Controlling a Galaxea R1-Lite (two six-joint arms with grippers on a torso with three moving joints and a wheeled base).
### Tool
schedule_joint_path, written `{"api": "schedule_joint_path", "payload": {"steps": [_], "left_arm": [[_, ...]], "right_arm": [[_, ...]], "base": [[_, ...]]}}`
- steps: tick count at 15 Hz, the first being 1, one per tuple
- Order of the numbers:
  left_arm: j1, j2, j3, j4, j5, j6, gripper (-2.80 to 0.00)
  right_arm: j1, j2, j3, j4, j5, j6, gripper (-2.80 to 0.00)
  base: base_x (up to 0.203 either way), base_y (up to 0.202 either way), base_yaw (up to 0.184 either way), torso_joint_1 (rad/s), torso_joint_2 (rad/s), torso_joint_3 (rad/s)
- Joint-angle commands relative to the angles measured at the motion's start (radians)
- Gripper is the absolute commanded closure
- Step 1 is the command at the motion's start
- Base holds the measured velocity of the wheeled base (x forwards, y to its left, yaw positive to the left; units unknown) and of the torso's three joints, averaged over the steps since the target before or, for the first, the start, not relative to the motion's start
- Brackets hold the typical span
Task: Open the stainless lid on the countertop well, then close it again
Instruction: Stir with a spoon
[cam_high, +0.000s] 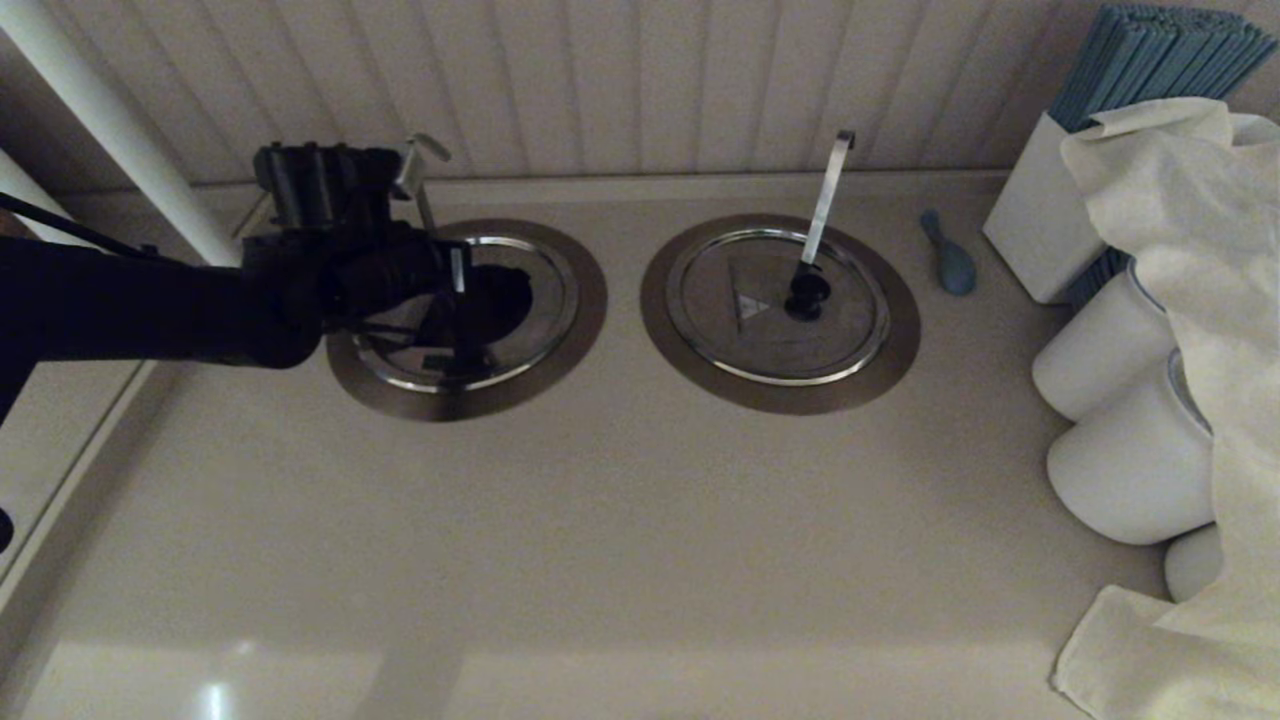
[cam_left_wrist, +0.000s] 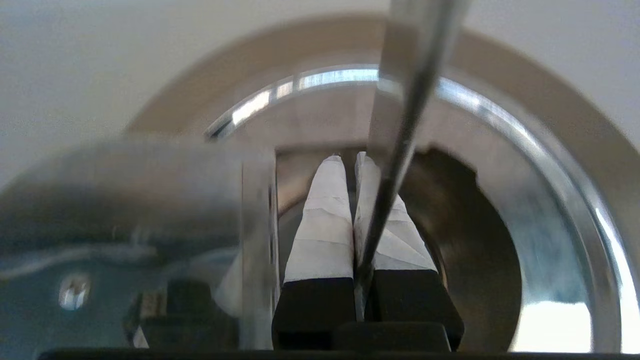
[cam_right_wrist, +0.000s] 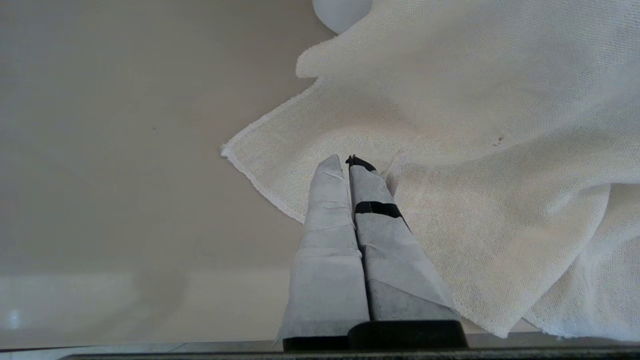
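Head view: left gripper (cam_high: 455, 335) reaches over the stainless lid (cam_high: 540, 285), fingers pressed together; right wrist view: right gripper (cam_right_wrist: 350, 162), fingers together too, hangs above a cloth (cam_right_wrist: 475, 150).

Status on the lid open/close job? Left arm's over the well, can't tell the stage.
Done: unclear. The stainless lid lies inside the countertop well collar, but the views don't show how far the open/close cycle has got.
In hand: the left gripper hangs over the lid centre beside the hooked rod, fingers together; no knob shows between them.
Left: unclear.
The right gripper sits parked, shut, over the cloth.
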Motion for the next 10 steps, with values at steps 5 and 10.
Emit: {"api": "schedule_joint_path", "payload": {"steps": [5,10], "left_arm": [[-0.003,-0.066,-0.004,0.218,-0.022,0.019,0.00],[-0.023,-0.027,-0.020,0.217,-0.022,0.024,0.00]], "right_arm": [[0.000,0.000,0.000,0.000,0.001,0.000,0.00],[0.000,0.000,0.000,0.000,0.000,0.000,0.00]], "base": [[0.000,0.000,0.000,0.000,0.00,0.000],[0.000,0.000,0.000,0.000,0.00,0.000]]}}
